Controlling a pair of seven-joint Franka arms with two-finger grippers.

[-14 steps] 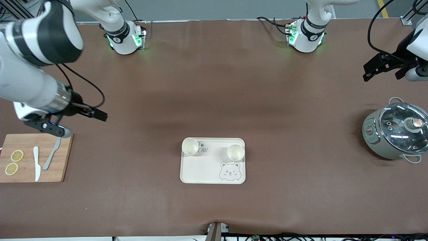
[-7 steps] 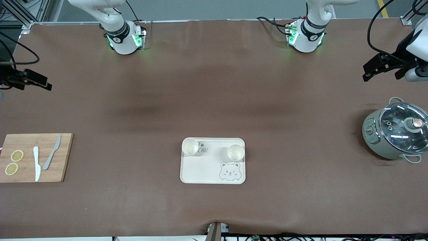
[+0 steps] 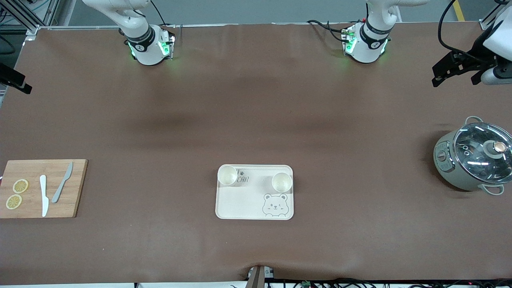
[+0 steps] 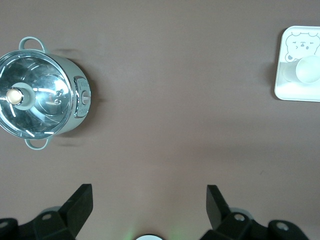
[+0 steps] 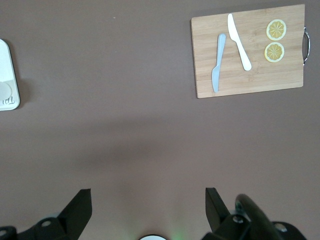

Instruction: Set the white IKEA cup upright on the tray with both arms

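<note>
The cream tray (image 3: 240, 204) with the bear drawing lies in the middle of the table, nearer the front camera. Two white cups stand upright on it, one (image 3: 227, 175) at the corner toward the right arm's end and one (image 3: 282, 181) toward the left arm's end. My left gripper (image 3: 454, 68) hangs open and empty, high over the bare table at the left arm's end. My right gripper (image 3: 14, 80) is open and empty over the table's edge at the right arm's end. The left wrist view shows the tray (image 4: 280, 92) and one cup (image 4: 308, 70) past its open gripper (image 4: 148, 195).
A grey pot with a glass lid (image 3: 476, 160) stands at the left arm's end. A wooden cutting board (image 3: 76, 188) with two knives and lemon slices lies at the right arm's end. It also shows in the right wrist view (image 5: 250, 75).
My right arm has swung up and away from over the cutting board to the table's edge. My left gripper has shifted slightly toward the bases. Cups and tray have not moved.
</note>
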